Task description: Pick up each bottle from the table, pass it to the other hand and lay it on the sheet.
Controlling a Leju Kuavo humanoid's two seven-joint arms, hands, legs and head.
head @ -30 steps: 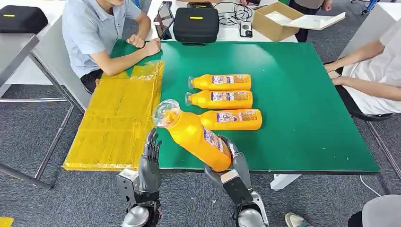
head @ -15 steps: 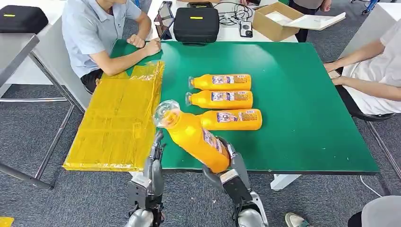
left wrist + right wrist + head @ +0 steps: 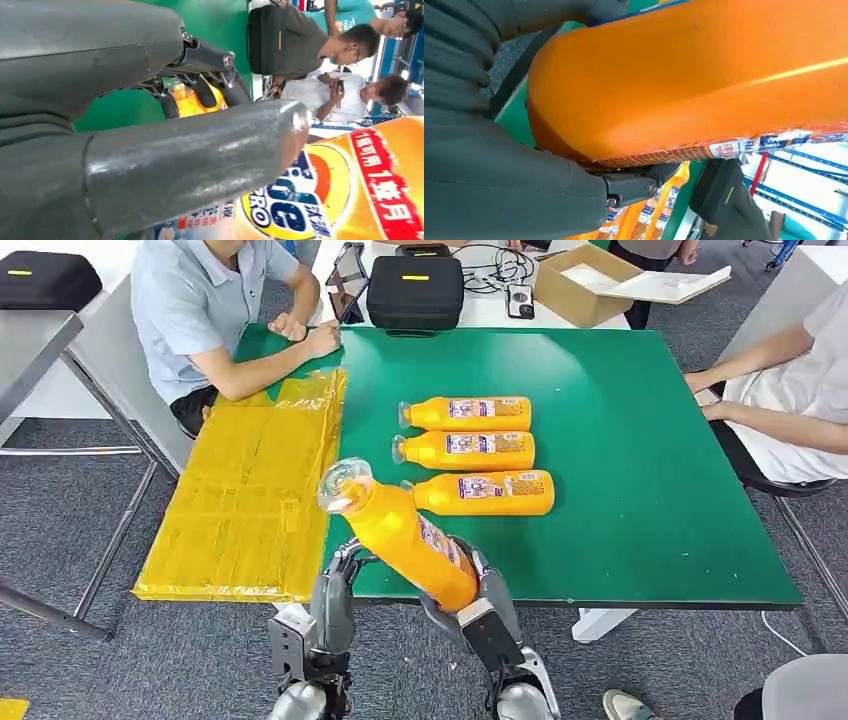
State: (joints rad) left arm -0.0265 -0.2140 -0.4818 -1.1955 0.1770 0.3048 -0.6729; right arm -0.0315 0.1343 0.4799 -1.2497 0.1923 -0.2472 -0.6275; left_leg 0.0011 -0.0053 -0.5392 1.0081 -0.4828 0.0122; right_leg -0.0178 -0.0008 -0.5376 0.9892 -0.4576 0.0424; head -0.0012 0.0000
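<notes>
Lower centre of the head view: the right hand (image 3: pixel 478 592) grips the base of a tilted orange bottle (image 3: pixel 405 534), its clear cap pointing to the upper left. The left hand (image 3: pixel 338 585), fingers apart and holding nothing, reaches beside it. Three bottles (image 3: pixel 470 451) lie mid-frame on the green table (image 3: pixel 640 470); the yellow sheet (image 3: pixel 250 490) lies left.

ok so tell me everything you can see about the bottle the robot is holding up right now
The held bottle is bright orange, glossy plastic by its look, with a clear cap and a printed label in blue, white and red along its side. It is off the green table, tilted, cap up and toward the yellow sheet. The right hand grips its base end. The left hand is close beside it, fingers curling toward it; contact is unclear.
</notes>
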